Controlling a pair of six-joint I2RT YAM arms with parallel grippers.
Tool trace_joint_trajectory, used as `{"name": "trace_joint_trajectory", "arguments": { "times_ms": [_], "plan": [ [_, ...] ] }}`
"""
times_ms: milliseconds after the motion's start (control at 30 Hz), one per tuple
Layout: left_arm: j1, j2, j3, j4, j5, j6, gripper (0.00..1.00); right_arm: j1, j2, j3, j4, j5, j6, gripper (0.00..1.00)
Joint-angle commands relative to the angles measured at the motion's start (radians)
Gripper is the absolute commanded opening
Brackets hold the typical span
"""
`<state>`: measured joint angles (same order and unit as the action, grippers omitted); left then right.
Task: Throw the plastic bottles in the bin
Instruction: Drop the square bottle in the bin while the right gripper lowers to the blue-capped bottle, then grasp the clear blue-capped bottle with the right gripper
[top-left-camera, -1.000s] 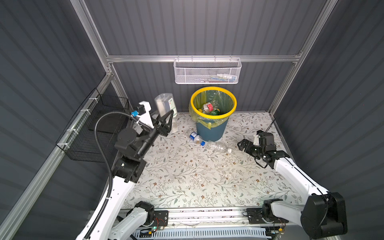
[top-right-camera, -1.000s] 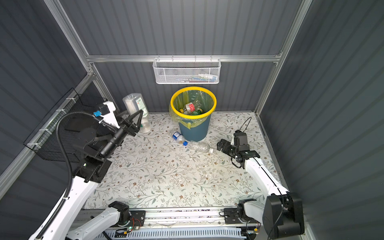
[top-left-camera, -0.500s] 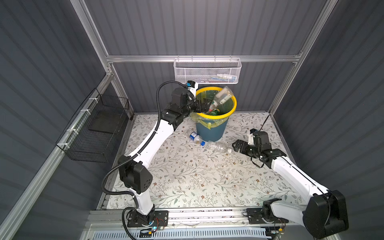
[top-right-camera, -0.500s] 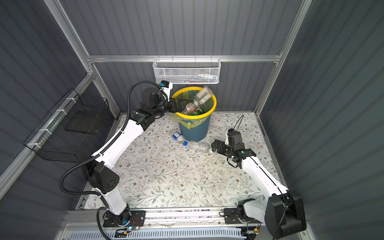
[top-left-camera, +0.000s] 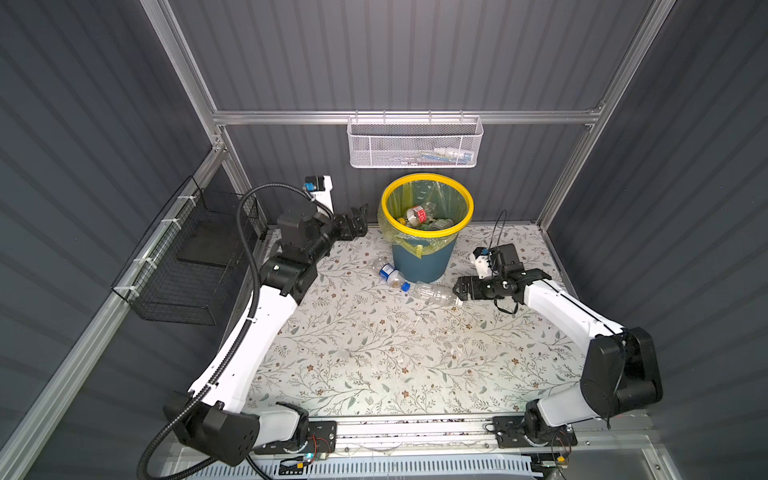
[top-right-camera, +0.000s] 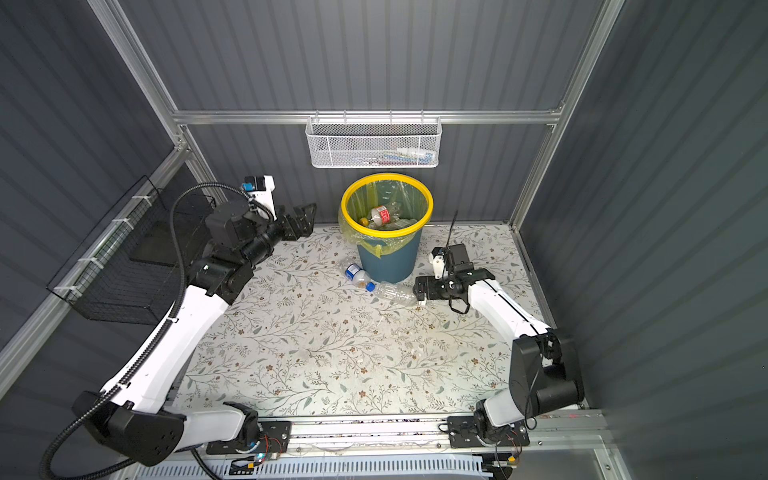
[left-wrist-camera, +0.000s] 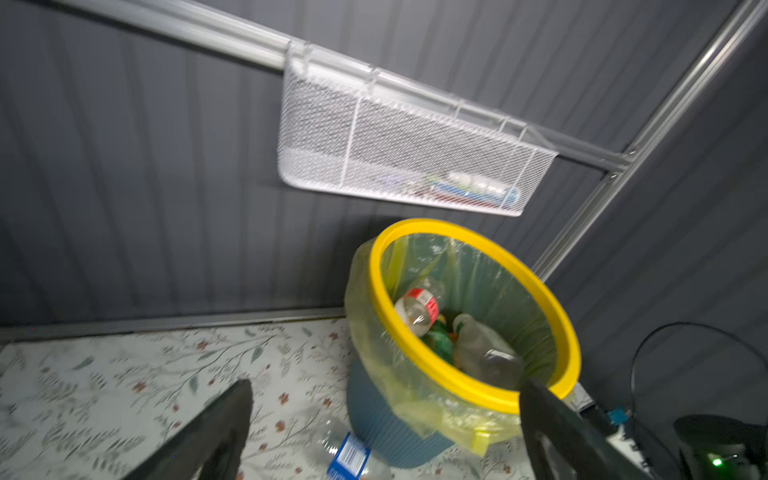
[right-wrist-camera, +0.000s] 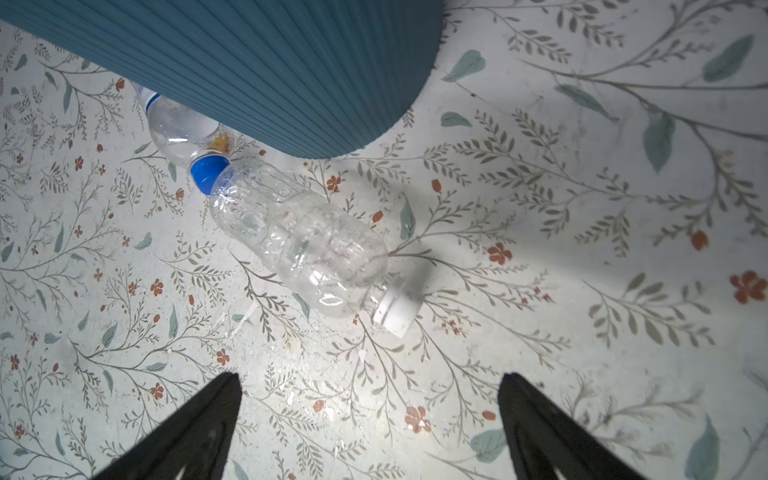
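The bin (top-left-camera: 428, 240) (top-right-camera: 386, 240) stands at the back of the floral mat, with a yellow rim (left-wrist-camera: 415, 226) and liner bag. Several plastic bottles lie inside, a red-labelled one (top-left-camera: 417, 215) (left-wrist-camera: 417, 309) on top. Two more lie on the mat at its foot. One is a clear bottle with a white cap (top-left-camera: 434, 294) (right-wrist-camera: 299, 245); the other has a blue label (top-left-camera: 390, 274) (right-wrist-camera: 178, 133). My left gripper (top-left-camera: 359, 218) (left-wrist-camera: 385, 384) hangs open and empty, left of the bin's rim. My right gripper (top-left-camera: 459, 289) (right-wrist-camera: 370, 376) is open, just short of the clear bottle's white cap.
A white mesh basket (top-left-camera: 415, 143) hangs on the back wall above the bin. A black wire basket (top-left-camera: 187, 257) hangs on the left wall beside my left arm. Grey walls close in the mat at the back and both sides.
My left arm swung a clear bottle from the left over the bin, opened, and has drawn back left of the rim, empty. My right gripper edged toward the clear bottle.
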<state>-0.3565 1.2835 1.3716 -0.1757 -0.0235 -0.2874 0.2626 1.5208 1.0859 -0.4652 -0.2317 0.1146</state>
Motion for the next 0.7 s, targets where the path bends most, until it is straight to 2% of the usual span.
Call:
{"name": "trace_joint_trajectory", "arguments": {
  "times_ms": [0,233,400,667],
  "plan": [
    [0.045,-0.028,-0.097,-0.037,-0.056,0.012,1.00,0.028,0.026,0.029,-0.027,0.017,-0.132,0.98],
    [0.131,-0.059,-0.252,-0.018,0.003,-0.042,1.00,0.071,0.120,0.024,0.061,-0.020,-0.239,0.98],
    [0.149,-0.031,-0.310,0.026,0.051,-0.077,1.00,0.121,0.209,0.062,0.099,0.071,-0.320,0.98],
    [0.157,0.021,-0.317,0.052,0.090,-0.092,1.00,0.171,0.250,0.064,0.214,0.192,-0.413,0.99]
  ]
}}
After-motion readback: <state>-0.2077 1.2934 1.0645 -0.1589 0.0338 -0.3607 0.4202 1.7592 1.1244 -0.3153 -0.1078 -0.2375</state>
